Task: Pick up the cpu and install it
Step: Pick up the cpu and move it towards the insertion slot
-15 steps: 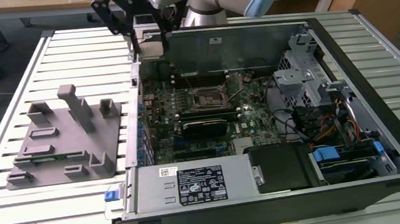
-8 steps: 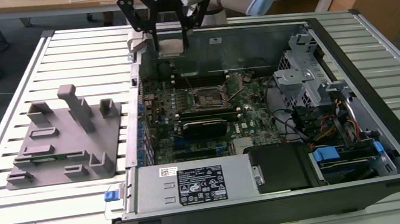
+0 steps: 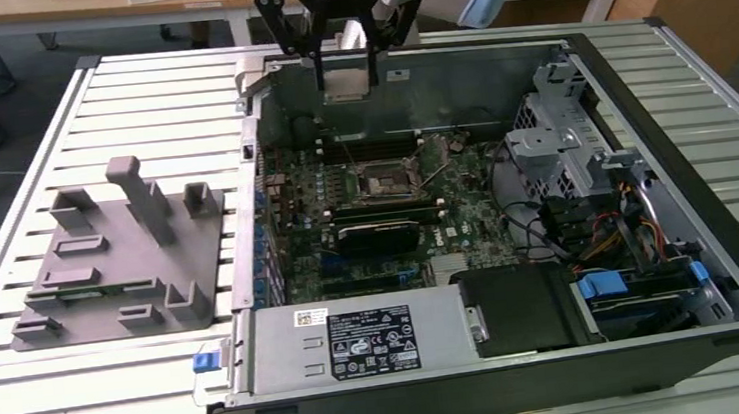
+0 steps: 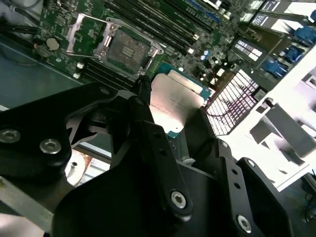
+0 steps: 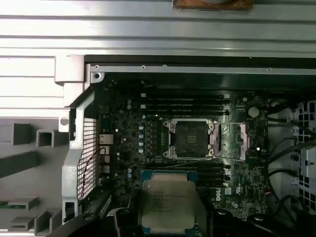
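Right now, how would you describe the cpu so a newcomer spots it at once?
Find the open computer case; the black gripper hangs over its far edge in the exterior view. Clamped in it is the cpu, a thin square chip with a pale metal top, unlike the dark empty socket on the board.

The cpu (image 3: 343,82) hangs above the case (image 3: 493,389), the fixture (image 3: 122,279) beside the case.

Hidden behind the black metal gripper (image 4: 173,111) in the second wrist view: part of the flat square silver-topped cpu (image 4: 180,96). Cut off at the first wrist view's edge: the cpu's rim, the grey plastic fixture (image 5: 19,163).
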Controlling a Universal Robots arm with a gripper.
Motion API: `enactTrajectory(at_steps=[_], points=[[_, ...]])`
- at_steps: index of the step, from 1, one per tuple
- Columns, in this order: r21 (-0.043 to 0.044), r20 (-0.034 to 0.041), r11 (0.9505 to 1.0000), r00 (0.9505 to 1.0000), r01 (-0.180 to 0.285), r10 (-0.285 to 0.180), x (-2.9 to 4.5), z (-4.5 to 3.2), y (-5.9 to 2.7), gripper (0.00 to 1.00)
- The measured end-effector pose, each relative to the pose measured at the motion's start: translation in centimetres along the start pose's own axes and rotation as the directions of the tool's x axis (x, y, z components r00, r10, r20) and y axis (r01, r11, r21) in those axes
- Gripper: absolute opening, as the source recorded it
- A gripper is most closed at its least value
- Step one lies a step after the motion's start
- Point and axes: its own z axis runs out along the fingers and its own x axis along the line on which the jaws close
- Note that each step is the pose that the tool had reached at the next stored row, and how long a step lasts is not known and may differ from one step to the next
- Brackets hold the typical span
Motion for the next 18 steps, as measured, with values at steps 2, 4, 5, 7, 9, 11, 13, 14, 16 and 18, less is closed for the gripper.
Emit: enactTrajectory(at_steps=[2, 4, 5, 7, 9, 11, 13, 14, 16, 18], points=[[0.0, 0.0, 1.0, 1.0, 0.0, 0.0, -0.4, 0.01, 0.01, 0.52], [0.0001, -0.0001, 1.0, 1.0, 0.0, 0.0, -0.75, 0.01, 0.03, 0.52], [0.0001, 0.0, 1.0, 1.0, 0.0, 0.0, -0.94, 0.01, 0.04, 0.52], [0.0, 0.0, 1.0, 1.0, 0.0, 0.0, -1.22, 0.02, 0.07, 0.52], [0.0001, 0.0, 1.0, 1.0, 0.0, 0.0, -1.45, 0.03, 0.11, 0.52], [0.0001, -0.0001, 1.0, 1.0, 0.0, 0.0, -1.53, 0.03, 0.15, 0.52], [0.0, 0.0, 1.0, 1.0, 0.0, 0.0, -1.61, 0.04, 0.15, 0.52], [0.0, 0.0, 1.0, 1.0, 0.0, 0.0, -1.63, 0.04, 0.16, 0.52], [0.0001, 0.0, 1.0, 1.0, 0.0, 0.0, -1.66, 0.03, 0.16, 0.52], [0.0002, 0.0, 1.0, 1.0, 0.0, 0.0, -1.67, 0.03, 0.16, 0.52]])
